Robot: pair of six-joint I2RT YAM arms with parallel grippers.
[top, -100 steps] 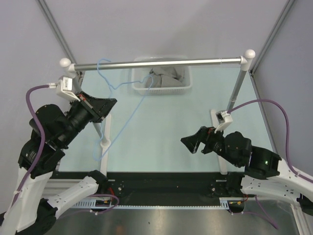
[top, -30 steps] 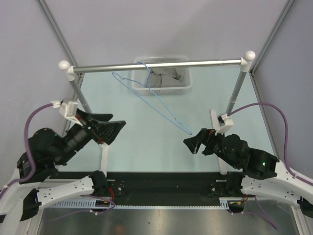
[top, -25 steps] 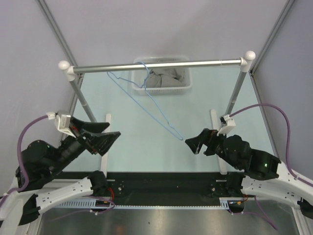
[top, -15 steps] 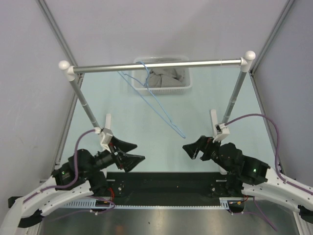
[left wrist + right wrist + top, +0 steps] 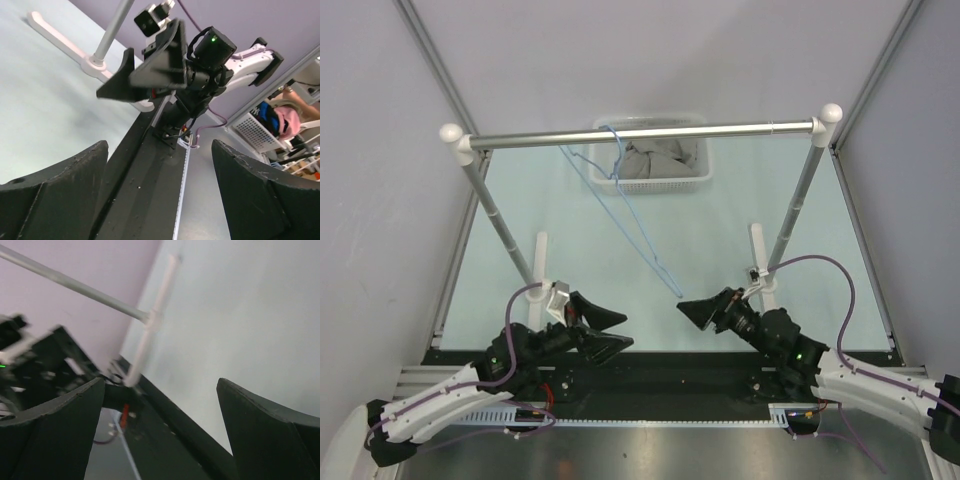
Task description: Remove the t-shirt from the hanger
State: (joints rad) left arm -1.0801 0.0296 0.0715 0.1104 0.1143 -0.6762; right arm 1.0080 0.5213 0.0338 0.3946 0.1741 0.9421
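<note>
The t-shirt (image 5: pixel 655 160) lies crumpled in the basket (image 5: pixel 650 187) at the desk's far edge: soft, light, best pinched at any raised fold. The bare hanger (image 5: pixel 630 215) dangles from the rail (image 5: pixel 720 128). At the near edge, the left gripper (image 5: pixel 625 330) and right gripper (image 5: pixel 688 314) gape wide, empty.

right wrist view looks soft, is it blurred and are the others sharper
Right wrist view: yes, smeared beyond its own fingers, the white bar and the left arm have soft edges. Left wrist view: crisp on the right hand, its own fingers near-black. Top external view: sharp, evenly lit, the hanger reads clearly.
</note>
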